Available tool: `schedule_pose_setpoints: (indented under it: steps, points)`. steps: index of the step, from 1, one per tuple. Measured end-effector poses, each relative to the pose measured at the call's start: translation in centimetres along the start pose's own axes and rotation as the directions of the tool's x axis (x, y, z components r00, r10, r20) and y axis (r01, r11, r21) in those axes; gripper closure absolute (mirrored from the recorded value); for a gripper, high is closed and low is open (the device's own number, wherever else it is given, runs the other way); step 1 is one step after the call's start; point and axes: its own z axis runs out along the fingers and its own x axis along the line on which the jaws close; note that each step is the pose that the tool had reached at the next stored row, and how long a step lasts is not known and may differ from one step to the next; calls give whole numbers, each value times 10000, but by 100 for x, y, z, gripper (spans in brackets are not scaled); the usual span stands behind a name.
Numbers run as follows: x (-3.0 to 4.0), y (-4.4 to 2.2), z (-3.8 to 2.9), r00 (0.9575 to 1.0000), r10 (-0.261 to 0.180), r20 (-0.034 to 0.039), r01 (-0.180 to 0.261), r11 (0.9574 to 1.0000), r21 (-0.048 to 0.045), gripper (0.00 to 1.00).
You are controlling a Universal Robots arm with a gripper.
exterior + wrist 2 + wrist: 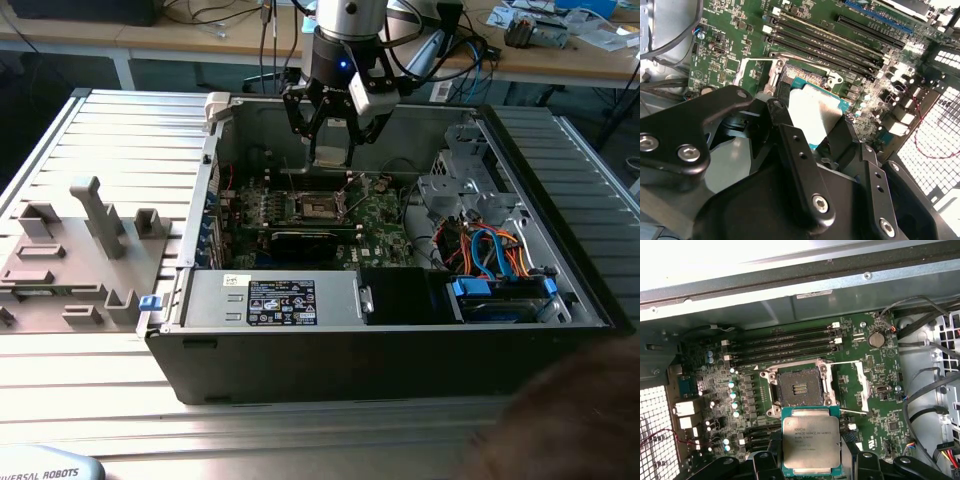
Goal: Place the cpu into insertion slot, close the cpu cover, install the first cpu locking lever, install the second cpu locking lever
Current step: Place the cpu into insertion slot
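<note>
My gripper hangs over the open computer case, shut on the cpu. In both wrist views the cpu is a flat silver-topped square on a green carrier, clamped by its two edges between the black fingers. The insertion slot lies open and dark in its silver rim on the green board, below the chip and slightly offset from it. The cpu cover appears swung up beside the socket. Thin wire levers stand loose next to it.
Memory slots run along both sides of the socket. A long black card lies on the near side of it, then the power supply. A drive cage with cables is at the exterior view's right. A grey fixture sits outside the case.
</note>
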Motion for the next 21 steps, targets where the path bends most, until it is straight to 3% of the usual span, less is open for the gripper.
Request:
schedule_pose_setpoints:
  steps: [21]
  points:
    - [0, 2, 2, 9998, 211, 22, -211, 9996, 165, 45]
